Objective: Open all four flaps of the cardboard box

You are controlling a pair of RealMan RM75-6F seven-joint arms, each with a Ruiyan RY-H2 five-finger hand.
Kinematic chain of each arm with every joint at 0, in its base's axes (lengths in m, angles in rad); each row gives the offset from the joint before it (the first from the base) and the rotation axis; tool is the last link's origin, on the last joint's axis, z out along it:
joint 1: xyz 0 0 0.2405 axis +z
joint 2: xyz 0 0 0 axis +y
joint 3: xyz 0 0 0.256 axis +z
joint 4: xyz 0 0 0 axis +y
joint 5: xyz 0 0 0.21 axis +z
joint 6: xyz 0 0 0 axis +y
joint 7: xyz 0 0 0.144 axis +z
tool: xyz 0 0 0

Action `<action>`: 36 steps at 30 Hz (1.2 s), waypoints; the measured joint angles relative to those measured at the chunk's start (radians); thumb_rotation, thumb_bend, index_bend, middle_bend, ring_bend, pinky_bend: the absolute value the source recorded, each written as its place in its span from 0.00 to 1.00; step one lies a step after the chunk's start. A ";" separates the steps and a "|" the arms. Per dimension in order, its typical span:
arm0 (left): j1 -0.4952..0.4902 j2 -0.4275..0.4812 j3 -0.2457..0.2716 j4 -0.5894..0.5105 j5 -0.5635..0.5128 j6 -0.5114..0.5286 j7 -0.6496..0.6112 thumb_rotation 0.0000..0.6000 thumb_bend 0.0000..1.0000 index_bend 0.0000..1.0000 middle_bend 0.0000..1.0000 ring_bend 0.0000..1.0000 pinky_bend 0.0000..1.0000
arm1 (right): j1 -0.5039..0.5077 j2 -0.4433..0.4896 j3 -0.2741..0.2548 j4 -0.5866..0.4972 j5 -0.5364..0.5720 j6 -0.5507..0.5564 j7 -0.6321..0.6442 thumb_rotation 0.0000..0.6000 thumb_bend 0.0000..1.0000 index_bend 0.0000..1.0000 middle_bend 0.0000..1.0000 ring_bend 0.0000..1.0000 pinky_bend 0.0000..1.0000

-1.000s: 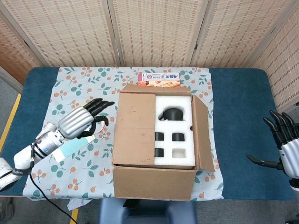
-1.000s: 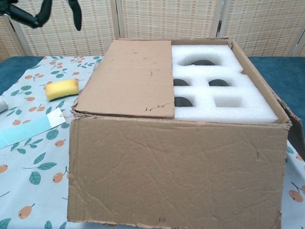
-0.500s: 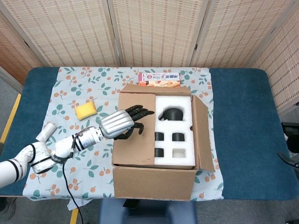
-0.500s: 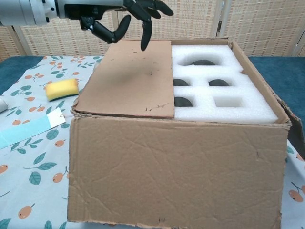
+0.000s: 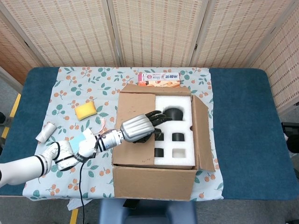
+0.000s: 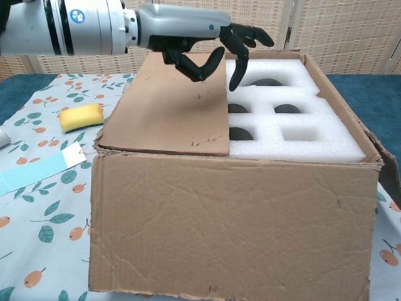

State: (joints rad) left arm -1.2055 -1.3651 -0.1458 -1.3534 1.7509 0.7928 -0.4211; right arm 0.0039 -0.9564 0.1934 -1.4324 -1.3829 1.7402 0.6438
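Observation:
The cardboard box (image 5: 154, 182) stands mid-table, its front wall (image 6: 232, 226) filling the chest view. Its left flap (image 5: 135, 107) lies flat over the left half of the opening (image 6: 163, 106). The right flap (image 5: 202, 133) is folded outward and hangs down. White foam (image 5: 180, 137) with dark round pockets shows in the uncovered half (image 6: 294, 113). My left hand (image 5: 140, 127) hovers over the flat flap's inner edge, holding nothing. Its dark fingers (image 6: 241, 47) are spread and curl down over the foam beside that edge. My right hand is out of both views.
A yellow sponge (image 5: 86, 110) lies on the floral cloth (image 5: 70, 88) left of the box. A pink and orange carton (image 5: 159, 79) sits behind the box. A white roll (image 5: 45, 132) and a light-blue card (image 6: 31, 172) lie at the left.
My left hand has swept right, from beside the box across the flat flap to its inner edge. My right hand, seen at the right edge a second ago, has left the view.

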 measured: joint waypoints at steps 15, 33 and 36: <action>-0.100 -0.085 0.037 0.138 -0.013 -0.038 -0.105 1.00 1.00 0.45 0.00 0.00 0.00 | 0.010 0.019 0.005 0.011 -0.017 -0.087 0.017 0.63 0.21 0.14 0.00 0.00 0.00; -0.112 -0.134 0.078 0.214 -0.065 -0.057 0.004 1.00 1.00 0.56 0.00 0.00 0.00 | 0.009 0.022 0.017 0.041 -0.027 -0.119 0.065 0.63 0.22 0.15 0.00 0.00 0.00; -0.109 -0.129 0.079 0.208 -0.077 -0.062 0.042 1.00 1.00 0.58 0.00 0.00 0.00 | 0.012 0.023 0.018 0.038 -0.032 -0.122 0.060 0.62 0.22 0.15 0.00 0.00 0.00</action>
State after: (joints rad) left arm -1.3148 -1.4941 -0.0670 -1.1451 1.6737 0.7312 -0.3793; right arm 0.0162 -0.9331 0.2110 -1.3940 -1.4147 1.6179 0.7039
